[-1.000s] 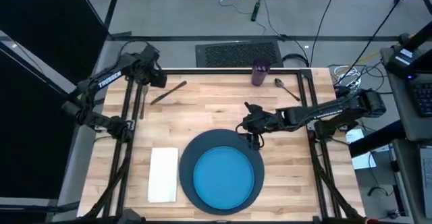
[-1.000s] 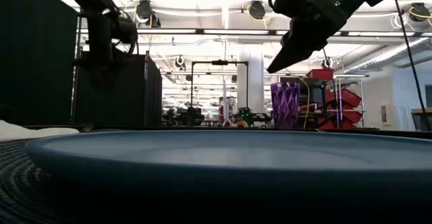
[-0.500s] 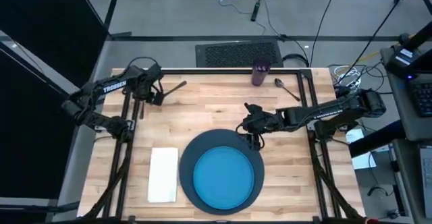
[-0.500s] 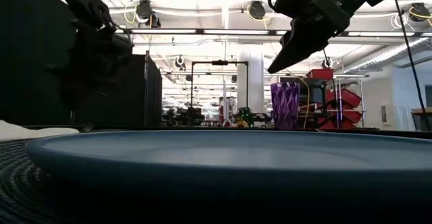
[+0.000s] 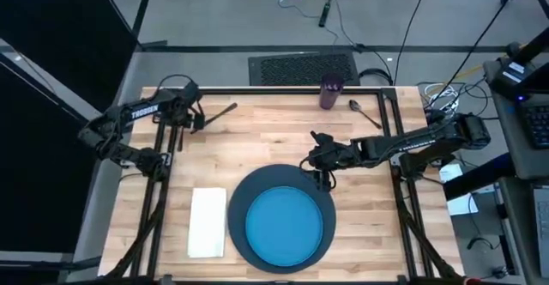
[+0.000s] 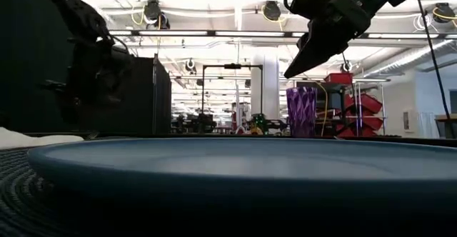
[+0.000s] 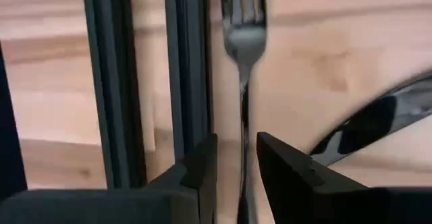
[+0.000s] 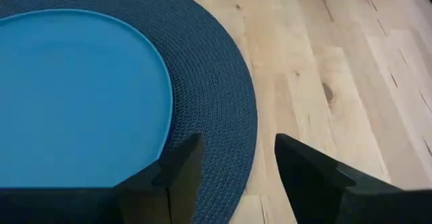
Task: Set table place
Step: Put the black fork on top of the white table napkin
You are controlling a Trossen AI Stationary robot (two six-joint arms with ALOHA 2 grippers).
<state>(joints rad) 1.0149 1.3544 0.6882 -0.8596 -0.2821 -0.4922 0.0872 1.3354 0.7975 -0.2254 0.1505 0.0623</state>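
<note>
The fork (image 7: 243, 42) lies on the table (image 5: 257, 143) at its far left, beside the black frame bar (image 7: 185, 62), tines toward the far edge. My left gripper (image 7: 236, 173) is low over it and open, one finger on either side of the handle, touching nothing that I can see. The knife (image 5: 214, 118) lies slantwise just right of it. My right gripper (image 8: 233, 177) hovers open above the far right rim of the dark navy disc (image 5: 244, 191), which carries the bright blue plate (image 5: 283, 227). The white napkin (image 5: 208, 222) lies left of the disc.
The purple cup (image 5: 331, 92) stands at the far edge, with the spoon (image 5: 364, 113) to its right. Black frame bars (image 5: 163, 139) run along the table's left and right sides. Bare planks lie between the knife and my right gripper.
My left gripper has come from the far left corner toward the near edge and gone down over the fork. My right arm has kept still.
</note>
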